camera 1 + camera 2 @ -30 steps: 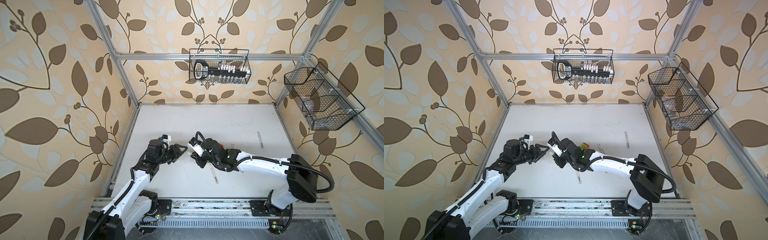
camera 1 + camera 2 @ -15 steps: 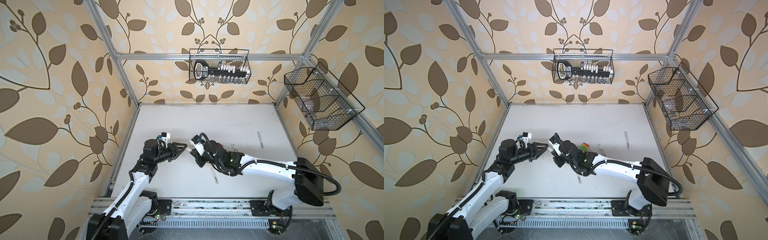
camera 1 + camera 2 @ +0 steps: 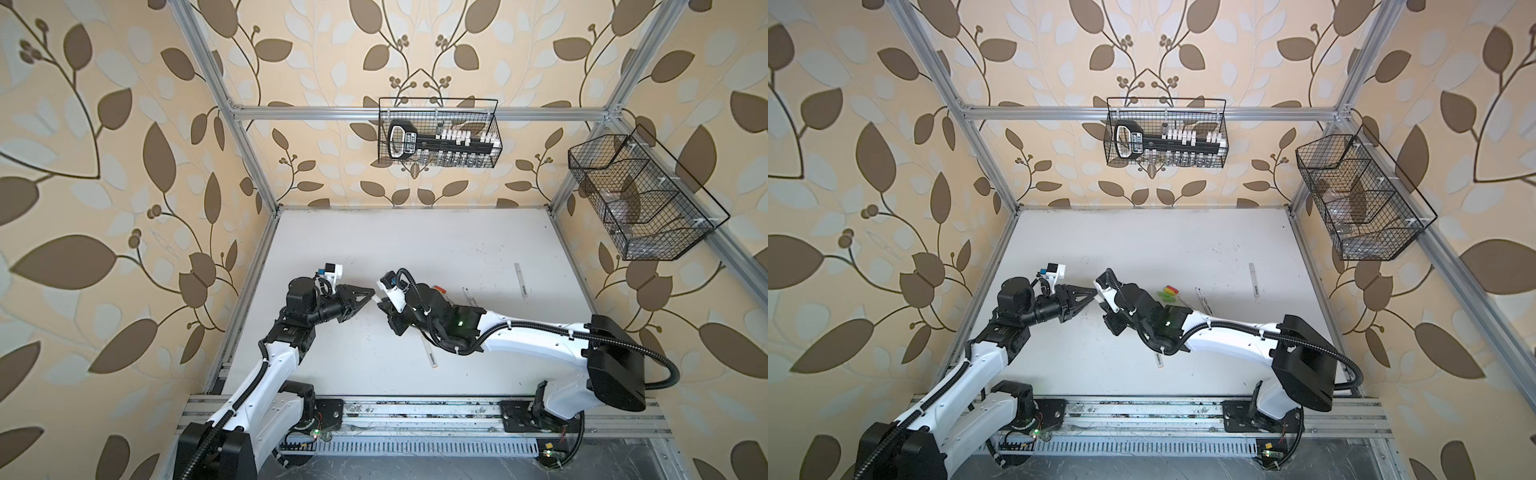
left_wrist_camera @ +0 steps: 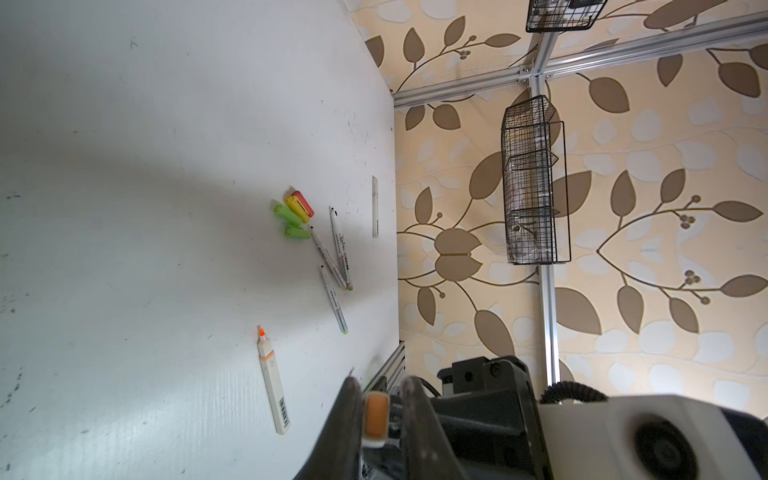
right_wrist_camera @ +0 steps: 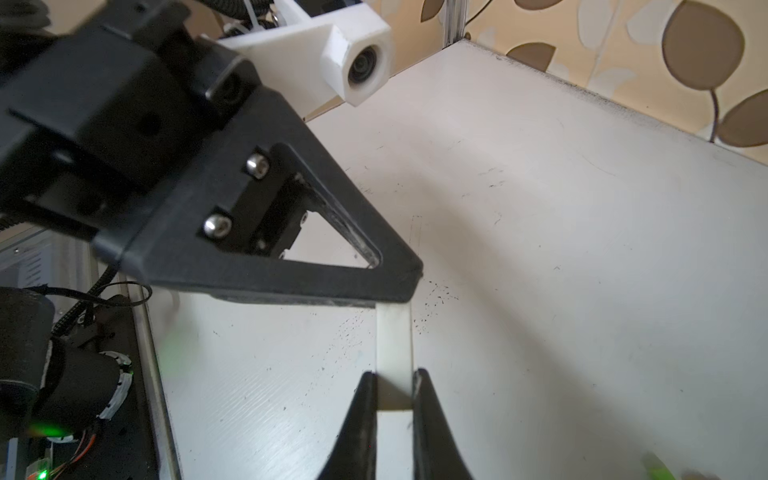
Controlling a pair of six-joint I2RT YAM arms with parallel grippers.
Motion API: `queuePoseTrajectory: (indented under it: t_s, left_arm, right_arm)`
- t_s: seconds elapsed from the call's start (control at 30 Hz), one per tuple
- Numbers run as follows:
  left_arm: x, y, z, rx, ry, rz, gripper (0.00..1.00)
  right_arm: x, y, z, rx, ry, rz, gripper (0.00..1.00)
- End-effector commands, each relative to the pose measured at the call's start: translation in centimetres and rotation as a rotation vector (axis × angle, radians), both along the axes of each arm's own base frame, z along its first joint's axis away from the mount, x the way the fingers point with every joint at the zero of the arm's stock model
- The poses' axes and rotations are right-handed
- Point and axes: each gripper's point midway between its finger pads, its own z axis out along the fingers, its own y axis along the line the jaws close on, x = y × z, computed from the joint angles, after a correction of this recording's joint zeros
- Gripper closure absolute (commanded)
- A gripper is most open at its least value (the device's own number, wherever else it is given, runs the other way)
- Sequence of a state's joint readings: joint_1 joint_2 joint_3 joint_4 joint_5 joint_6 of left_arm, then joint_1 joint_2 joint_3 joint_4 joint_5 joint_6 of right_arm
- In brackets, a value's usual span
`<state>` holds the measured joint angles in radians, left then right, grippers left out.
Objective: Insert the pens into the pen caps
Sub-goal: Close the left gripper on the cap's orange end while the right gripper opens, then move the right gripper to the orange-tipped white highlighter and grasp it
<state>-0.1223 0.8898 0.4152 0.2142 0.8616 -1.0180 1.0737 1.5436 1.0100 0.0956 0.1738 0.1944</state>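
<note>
Right hand [image 5: 394, 372]: clamped on pale grey marker [image 5: 394, 336], held above tabletop [image 5: 540, 249].
Left hand [image 4: 380, 380]: set either side of marker's far end; cannot tell whether it grips.
Axis: marker runs straight from hand to hand.

Three thin pens [image 4: 339, 245], two loose pale markers [image 4: 272, 382]; four coloured caps [image 4: 297, 208] — two green; two baskets [image 4: 534, 137]

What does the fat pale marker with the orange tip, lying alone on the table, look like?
The marker is a long pale grey stick that looks plastic. Its orange tip is bare, no cap on. A thin orange band rings it just behind the tip, and a black barcode sits near the back end. It lies flat on the white table, touching no other pen. In both top views the right arm hides all but its barcode end.
</note>
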Motion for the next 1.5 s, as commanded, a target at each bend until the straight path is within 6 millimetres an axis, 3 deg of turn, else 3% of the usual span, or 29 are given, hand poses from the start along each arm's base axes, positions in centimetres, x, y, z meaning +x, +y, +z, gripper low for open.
queuePoseTrajectory:
  t_s: [0.0,0.4,0.8,1.07,1.27,1.47]
  left_arm:
    - [-0.1,-0.2,1.2,-0.018,-0.06,-0.031,0.8]
    - [-0.2,-0.2,0.9,-0.014,-0.05,-0.037,0.82]
    - [-0.1,-0.2,0.4,0.008,-0.041,-0.041,0.97]
    - [-0.5,1.1,-0.5,0.196,-0.049,-0.012,1.0]
    - [-0.8,3.0,-0.4,0.364,-0.062,0.05,1.0]
    - [-0.7,5.1,-1.2,0.476,-0.038,0.14,1.0]
  right_arm:
    - [0.3,0.7,0.7,0.014,-0.021,-0.009,0.86]
    - [0.6,0.9,1.1,0.021,-0.033,-0.025,0.86]
    - [0.7,1.4,1.1,0.011,-0.035,-0.016,0.85]
    - [0.2,0.8,0.4,-0.016,0.012,-0.003,0.75]
    - [-0.9,-1.8,-1.8,-0.057,0.093,-0.016,0.57]
    - [-2.6,-6.1,-7.3,-0.205,0.241,-0.101,0.48]
